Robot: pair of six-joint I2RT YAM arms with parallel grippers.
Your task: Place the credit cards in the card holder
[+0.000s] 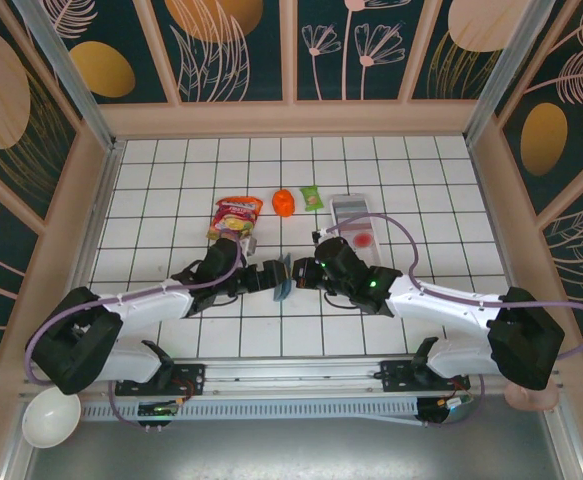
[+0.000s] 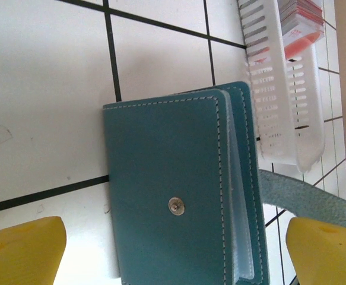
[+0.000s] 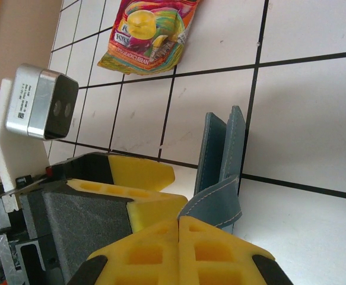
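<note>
At mid-table I have the card holder (image 1: 282, 277) between both grippers: my right gripper (image 3: 178, 228) pinches its strap (image 3: 214, 205), while my left gripper (image 2: 173, 255) gapes wide either side. Credit cards (image 2: 303, 15) lie in the white tray (image 2: 279, 107), far right.

Teal card holder (image 2: 167, 196) upright, slightly ajar

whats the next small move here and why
Probably close the left fingers on the card holder to steady it: they stand open either side of it, the right fingers are shut on its unsnapped strap, and the credit cards lie in the white tray.
</note>
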